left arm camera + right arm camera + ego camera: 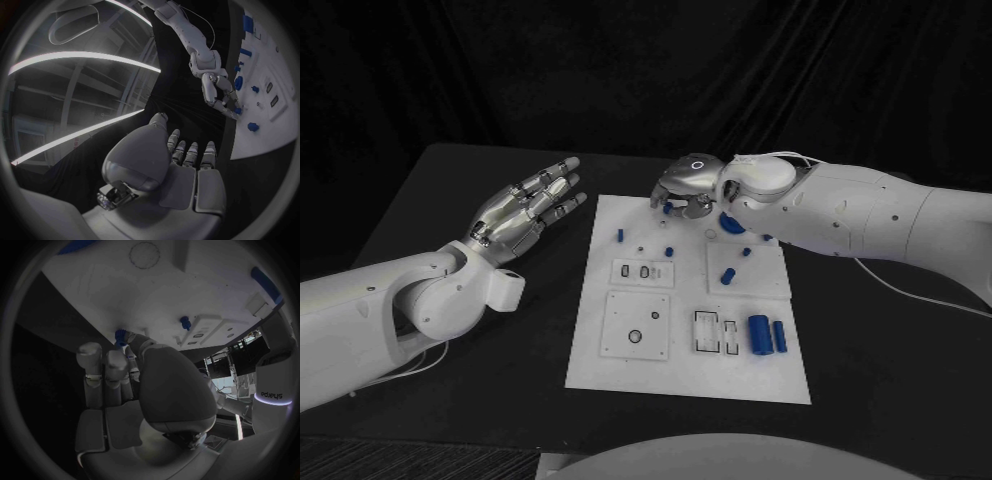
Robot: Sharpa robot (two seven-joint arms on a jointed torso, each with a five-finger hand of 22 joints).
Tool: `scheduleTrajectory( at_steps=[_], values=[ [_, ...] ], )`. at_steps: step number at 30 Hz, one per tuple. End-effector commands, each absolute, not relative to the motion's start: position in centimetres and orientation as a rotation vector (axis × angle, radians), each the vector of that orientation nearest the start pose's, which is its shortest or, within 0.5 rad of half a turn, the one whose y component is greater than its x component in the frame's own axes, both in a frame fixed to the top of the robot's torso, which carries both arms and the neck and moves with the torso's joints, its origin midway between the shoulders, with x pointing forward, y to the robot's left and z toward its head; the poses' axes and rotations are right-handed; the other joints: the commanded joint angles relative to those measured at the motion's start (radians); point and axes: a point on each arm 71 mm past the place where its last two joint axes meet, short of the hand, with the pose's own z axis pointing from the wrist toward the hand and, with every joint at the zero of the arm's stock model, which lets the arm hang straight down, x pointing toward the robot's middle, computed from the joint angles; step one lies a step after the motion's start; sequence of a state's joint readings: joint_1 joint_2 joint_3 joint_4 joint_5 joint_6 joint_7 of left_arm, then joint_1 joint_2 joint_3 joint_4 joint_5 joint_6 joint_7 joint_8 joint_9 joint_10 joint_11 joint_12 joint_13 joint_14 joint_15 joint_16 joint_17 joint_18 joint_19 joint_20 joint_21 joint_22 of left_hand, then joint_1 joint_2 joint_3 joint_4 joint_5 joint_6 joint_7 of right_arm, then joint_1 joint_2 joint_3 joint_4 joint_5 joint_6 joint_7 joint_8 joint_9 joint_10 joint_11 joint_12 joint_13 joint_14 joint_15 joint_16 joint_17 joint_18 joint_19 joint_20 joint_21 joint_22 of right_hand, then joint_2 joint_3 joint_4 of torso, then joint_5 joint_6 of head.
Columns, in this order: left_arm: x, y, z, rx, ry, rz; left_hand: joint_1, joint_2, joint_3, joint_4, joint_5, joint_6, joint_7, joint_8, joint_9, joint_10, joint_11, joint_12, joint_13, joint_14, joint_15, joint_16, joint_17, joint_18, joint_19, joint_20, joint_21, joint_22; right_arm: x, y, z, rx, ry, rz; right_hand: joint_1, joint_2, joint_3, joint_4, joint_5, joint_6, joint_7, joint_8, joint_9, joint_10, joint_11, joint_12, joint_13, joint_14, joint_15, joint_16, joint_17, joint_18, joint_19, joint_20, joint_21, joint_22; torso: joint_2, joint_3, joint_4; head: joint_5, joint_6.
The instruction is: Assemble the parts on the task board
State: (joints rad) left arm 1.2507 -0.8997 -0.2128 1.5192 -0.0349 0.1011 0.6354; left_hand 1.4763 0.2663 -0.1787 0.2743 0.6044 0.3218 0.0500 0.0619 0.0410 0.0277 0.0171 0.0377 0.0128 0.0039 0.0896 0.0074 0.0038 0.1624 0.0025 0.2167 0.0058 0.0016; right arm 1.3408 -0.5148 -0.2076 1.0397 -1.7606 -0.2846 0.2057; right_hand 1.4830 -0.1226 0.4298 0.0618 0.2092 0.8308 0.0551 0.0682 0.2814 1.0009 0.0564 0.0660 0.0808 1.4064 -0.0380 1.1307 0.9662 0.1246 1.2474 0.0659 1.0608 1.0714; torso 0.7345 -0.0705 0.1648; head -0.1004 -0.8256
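The task board (pixel 687 380), a white plate, lies in the middle of the black surface (pixel 473 400). Small blue parts stand or lie on it: two blue cylinders (pixel 767 335) side by side toward the 4 o'clock part of the board, beside a pair of white slotted blocks (pixel 713 331), and several little blue pegs (pixel 671 247) scattered across the half toward 12 o'clock. A square plate with a ring (pixel 636 325) sits near the board's 8 o'clock side.

At the board's 12 o'clock edge the right robot hand (pixel 687 192) reaches down with its fingers curled, and its fingertips (pixel 129 342) are opening at a small blue part (pixel 120 335) on the white plate. The left wrist view shows the same hand bent over the board edge.

The left robot hand (pixel 524 212) hovers off the board at about 10 o'clock, above the bare surface, its fingers straight, spread and holding nothing.
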Motion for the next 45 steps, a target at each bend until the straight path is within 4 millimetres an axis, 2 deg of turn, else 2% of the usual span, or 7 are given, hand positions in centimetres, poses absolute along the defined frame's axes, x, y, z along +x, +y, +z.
scheduleTrajectory(
  at_steps=[1, 8, 17, 29, 32, 36, 45],
  values=[
    [46.2, 22.0, -19.5, -0.89, 1.485, -1.964, 0.013, -0.001, 0.007, 0.0, 0.003, 0.002, 0.005, 0.004, 0.0, -0.002, 0.008, 0.001, 0.0, 0.001, 0.005, 0.005, 0.001, 0.017, -0.002, 0.006, -0.006, -0.002, 55.9, -15.6, -19.0, -0.766, 1.561, 0.466, -0.013, -0.023, -0.025, -0.012, -0.008, -0.099, -0.022, -0.001, -0.031, -0.16, 0.007, -0.004, -0.015, -0.022, 0.003, -0.019, -0.022, 0.008, -0.022, 0.005, -0.027, -0.016, 0.0, 0.0005, -0.0003, 0.001, 0.0],
    [46.1, 22.5, -19.5, -0.894, 1.482, -1.954, 0.014, 0.0, 0.009, 0.0, 0.004, 0.001, 0.006, 0.004, 0.0, -0.003, 0.009, 0.0, 0.0, 0.001, 0.005, 0.005, 0.001, 0.017, -0.002, 0.007, -0.006, -0.002, 55.9, -17.2, -18.7, -0.711, 1.549, 0.42, 0.005, -0.038, -0.216, 0.066, -0.053, -0.361, -0.008, -0.017, -0.149, -0.562, 0.007, -0.023, -0.036, -0.078, 0.01, -0.069, -0.093, 0.029, -0.086, 0.017, -0.148, -0.08, 0.0, 0.0003, -0.0005, 0.006, 0.005],
    [46.1, 22.9, -19.5, -0.9, 1.479, -1.941, 0.014, 0.0, 0.01, -0.001, 0.004, 0.002, 0.006, 0.005, 0.0, -0.003, 0.009, 0.001, 0.0, 0.001, 0.005, 0.005, 0.001, 0.017, -0.002, 0.007, -0.006, -0.002, 55.2, -19.9, -15.4, -0.621, 1.448, 0.454, 0.03, -0.122, -0.32, 0.237, -0.102, -0.349, 0.006, -0.007, -0.17, -0.597, -0.002, -0.021, -0.036, -0.094, 0.006, -0.083, -0.12, 0.033, -0.092, 0.014, -0.205, -0.095, -0.002, 0.0009, -0.0037, 0.008, 0.005],
    [46.1, 23.0, -19.5, -0.902, 1.481, -1.935, 0.015, -0.001, 0.011, -0.002, 0.004, 0.005, 0.006, 0.006, 0.001, -0.003, 0.009, 0.002, 0.0, 0.001, 0.006, 0.007, 0.001, 0.017, -0.002, 0.007, -0.006, -0.002, 52.9, -25.2, -12.6, -0.517, 1.417, 0.429, 0.027, -0.009, -0.256, 0.187, -0.097, -0.234, 0.012, 0.013, -0.176, 0.081, -0.014, 0.31, 0.169, -0.199, 0.002, -0.324, -0.366, 0.056, -0.159, 0.018, -0.403, -0.193, -0.003, -0.0002, -0.0089, 0.004, -0.001],
    [46.1, 23.0, -19.5, -0.902, 1.482, -1.937, 0.017, -0.002, 0.013, -0.004, 0.006, 0.005, 0.006, 0.007, 0.001, -0.002, 0.009, 0.002, 0.0, 0.001, 0.006, 0.007, 0.001, 0.017, -0.002, 0.008, -0.006, -0.002, 52.3, -26.3, -12.7, -0.49, 1.441, 0.419, -0.029, 0.018, -0.275, 0.184, -0.096, -0.126, 0.02, 0.037, -0.161, 0.032, -0.045, 0.825, 0.614, -0.09, -0.01, -0.113, -0.109, 0.03, -0.058, -0.013, -0.249, -0.055, -0.003, -0.0001, -0.0088, 0.004, -0.002],
    [46.2, 23.0, -19.6, -0.902, 1.485, -1.938, 0.018, -0.002, 0.014, -0.005, 0.007, 0.005, 0.007, 0.007, 0.001, -0.003, 0.009, 0.002, 0.0, 0.002, 0.006, 0.007, 0.001, 0.018, -0.002, 0.008, -0.006, -0.002, 51.8, -27.4, -13.7, -0.44, 1.494, 0.399, -0.118, 0.023, -0.294, 0.207, -0.089, -0.062, 0.017, 0.062, -0.131, 0.502, -0.06, 1.463, 1.415, 0.114, -0.024, 0.363, 0.493, -0.045, 0.121, -0.017, 0.151, 0.262, -0.003, -0.0014, -0.0069, 0.002, -0.005],
    [46.2, 22.9, -19.7, -0.903, 1.491, -1.944, 0.021, -0.003, 0.018, -0.007, 0.01, 0.004, 0.006, 0.007, 0.001, -0.003, 0.009, 0.001, 0.0, 0.002, 0.009, 0.007, 0.001, 0.018, -0.002, 0.009, -0.006, -0.002, 51.4, -28.9, -16.5, -0.352, 1.585, 0.326, -0.293, -0.035, -0.279, 0.231, -0.114, -0.064, 0.009, 0.045, -0.115, 0.57, -0.077, 1.505, 1.49, 0.164, -0.039, 0.44, 0.605, -0.087, 0.236, -0.028, 0.37, 0.421, 0.001, -0.0012, -0.0092, 0.003, -0.005]
  ],
)
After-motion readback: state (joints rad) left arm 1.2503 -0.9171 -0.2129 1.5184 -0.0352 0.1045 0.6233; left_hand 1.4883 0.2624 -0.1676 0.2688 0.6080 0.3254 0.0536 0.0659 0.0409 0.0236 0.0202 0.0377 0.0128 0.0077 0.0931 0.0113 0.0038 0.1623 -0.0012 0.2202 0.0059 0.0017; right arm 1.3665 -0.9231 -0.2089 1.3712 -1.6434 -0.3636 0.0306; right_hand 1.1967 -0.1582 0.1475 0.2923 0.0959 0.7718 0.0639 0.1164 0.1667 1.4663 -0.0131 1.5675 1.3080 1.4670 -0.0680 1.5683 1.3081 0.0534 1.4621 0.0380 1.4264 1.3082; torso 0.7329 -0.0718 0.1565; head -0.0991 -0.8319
